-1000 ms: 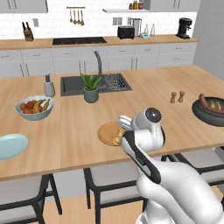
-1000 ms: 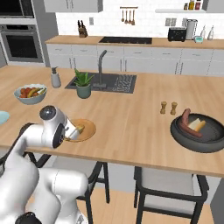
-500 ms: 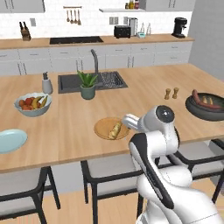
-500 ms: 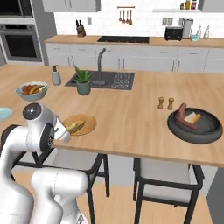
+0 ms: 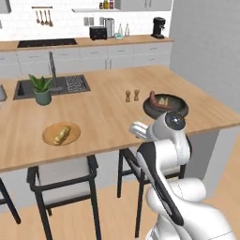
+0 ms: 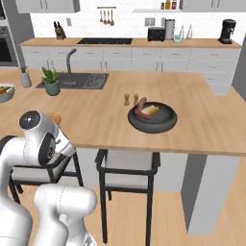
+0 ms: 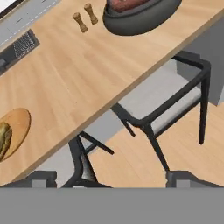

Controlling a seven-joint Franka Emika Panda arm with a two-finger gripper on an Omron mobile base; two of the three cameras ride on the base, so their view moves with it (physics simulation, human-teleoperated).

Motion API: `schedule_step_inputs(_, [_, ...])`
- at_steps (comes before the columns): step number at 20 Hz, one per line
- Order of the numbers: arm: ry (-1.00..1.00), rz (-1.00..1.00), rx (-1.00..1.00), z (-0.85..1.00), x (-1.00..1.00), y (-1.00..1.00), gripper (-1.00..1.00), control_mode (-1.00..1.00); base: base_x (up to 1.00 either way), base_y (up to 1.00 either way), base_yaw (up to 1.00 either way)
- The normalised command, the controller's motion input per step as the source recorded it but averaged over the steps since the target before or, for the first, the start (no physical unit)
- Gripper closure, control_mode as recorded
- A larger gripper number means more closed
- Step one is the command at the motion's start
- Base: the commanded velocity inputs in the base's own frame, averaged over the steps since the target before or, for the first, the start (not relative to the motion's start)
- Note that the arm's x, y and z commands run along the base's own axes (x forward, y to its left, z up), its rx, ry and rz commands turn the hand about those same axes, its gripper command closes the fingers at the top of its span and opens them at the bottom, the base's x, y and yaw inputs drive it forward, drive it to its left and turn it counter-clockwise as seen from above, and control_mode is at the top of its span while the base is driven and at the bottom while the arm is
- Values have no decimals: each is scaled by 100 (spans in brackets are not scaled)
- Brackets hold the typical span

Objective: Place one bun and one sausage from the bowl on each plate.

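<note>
The dark bowl [image 5: 174,111] sits near the island's front edge with a sausage [image 5: 153,98] and a bun [image 5: 163,101] inside. From the right it shows as the bowl [image 6: 153,128] holding the sausage [image 6: 140,108] and the bun [image 6: 151,110]. A tan plate [image 5: 50,138] to the left carries a bun [image 5: 62,134]. My gripper [image 7: 111,178] hangs open and empty off the counter's front edge, above the stools. In the hand view the bowl [image 7: 131,25] is at the top and the plate [image 7: 19,122] with its bun [image 7: 3,138] at the left.
Salt and pepper shakers [image 5: 131,95] stand just left of the bowl. A potted plant [image 5: 41,90] and the sink [image 5: 70,84] lie further back. Black stools [image 7: 175,105] stand under the counter edge. A fruit bowl [image 6: 4,91] sits at the far left.
The base has driven right along the island, so the whole scene slid left. The dark bowl now lies close ahead and the tan plate off to the left. The gripper stays open.
</note>
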Motion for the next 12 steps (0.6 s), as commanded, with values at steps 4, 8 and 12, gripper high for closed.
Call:
schedule_step_inputs(4, [0, 0, 0, 0, 0, 0, -100, 100, 50, -92, -13])
schedule_step_inputs(8, [0, 0, 0, 0, 0, 0, -100, 100, 96, -51, -10])
schedule_step_inputs(12, [0, 0, 0, 0, 0, 0, -100, 100, 100, -29, -4])
